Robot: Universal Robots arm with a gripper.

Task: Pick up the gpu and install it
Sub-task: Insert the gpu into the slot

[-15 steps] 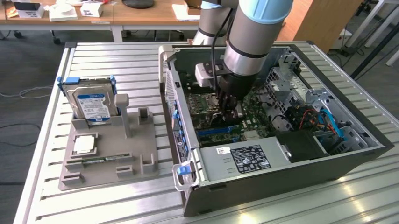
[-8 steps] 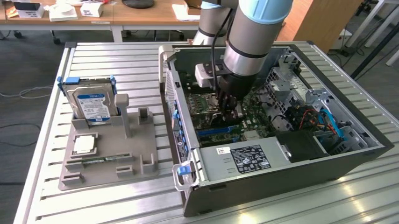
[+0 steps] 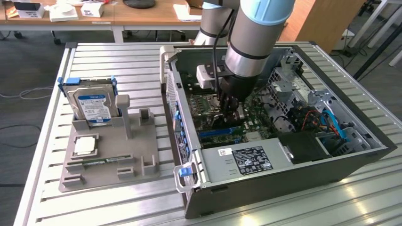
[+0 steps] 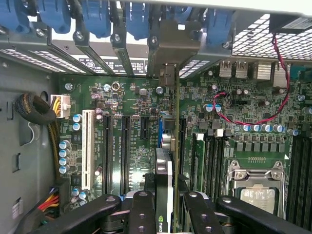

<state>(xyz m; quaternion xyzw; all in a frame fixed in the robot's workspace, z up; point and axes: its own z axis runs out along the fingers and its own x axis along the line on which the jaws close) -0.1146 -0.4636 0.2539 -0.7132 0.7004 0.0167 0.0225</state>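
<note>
Where the tool (image 4: 168,207) pinches, the gpu (image 4: 164,173) stands edge-on.

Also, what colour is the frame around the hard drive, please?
The frame is blue, clearest in the exterior view.

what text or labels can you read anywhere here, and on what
No text reads clearly.
power supply label: print too small.
hard drive label: too small.
gpu, held in the gripper: white mark at its edge, cut off.
motherboard print: too small.
</note>
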